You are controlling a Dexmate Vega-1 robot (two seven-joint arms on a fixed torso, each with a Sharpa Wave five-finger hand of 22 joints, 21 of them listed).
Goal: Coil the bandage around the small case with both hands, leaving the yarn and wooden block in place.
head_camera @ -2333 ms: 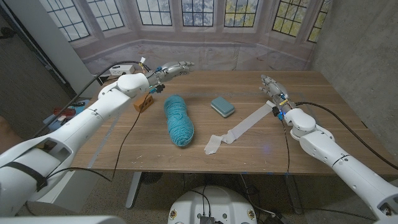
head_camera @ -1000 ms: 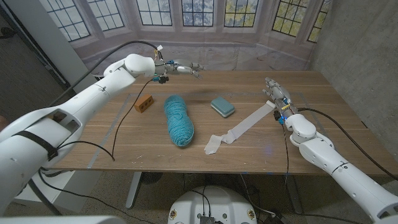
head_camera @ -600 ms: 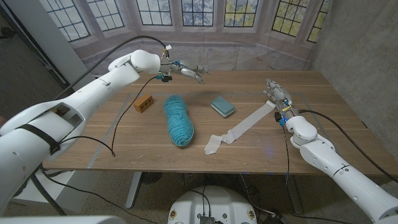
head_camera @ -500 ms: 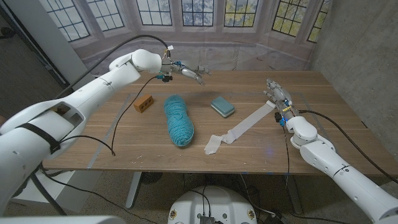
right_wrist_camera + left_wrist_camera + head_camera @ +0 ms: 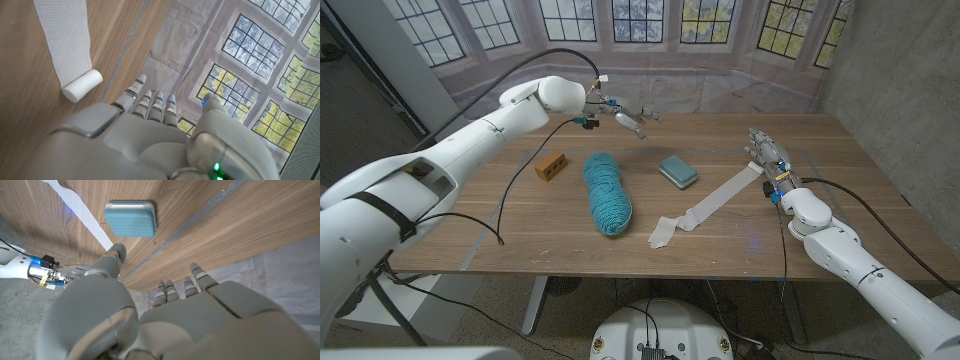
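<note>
A: Wooden bench (image 5: 740,215) under a bay of leaded windows. Status of the wrap?

B: Not begun, as far as I can judge. Small teal case (image 5: 677,171) lies bare on the bench, nothing around it. White bandage (image 5: 705,206) lies as a partly unrolled strip, its loose end crumpled toward the robot and its rolled end (image 5: 82,85) just left of the right hand.

A: Left hand?

B: Left hand (image 5: 629,123) is up in the air over the far part of the bench, fingers apart, holding nothing. In its wrist view the case (image 5: 130,218) sits beyond the fingers (image 5: 182,286), well apart from them, with the bandage strip running off beside it.

A: Right hand?

B: Right hand (image 5: 766,153) stands at the roll end of the bandage, fingers straight and a little spread. Its wrist view shows the roll just beside the fingertips (image 5: 150,102), not gripped. Not touching, either.

A: Bystander items?

B: Teal yarn skein (image 5: 606,192) lies between the left hand and the robot, nearer than the case. Wooden block (image 5: 551,165) sits on the far side of the yarn from the case. Neither hand is near them.

A: Remaining work?

B: All of it, by my reading: take up the bandage, bring it to the case, hold the case, wind the turns.
</note>
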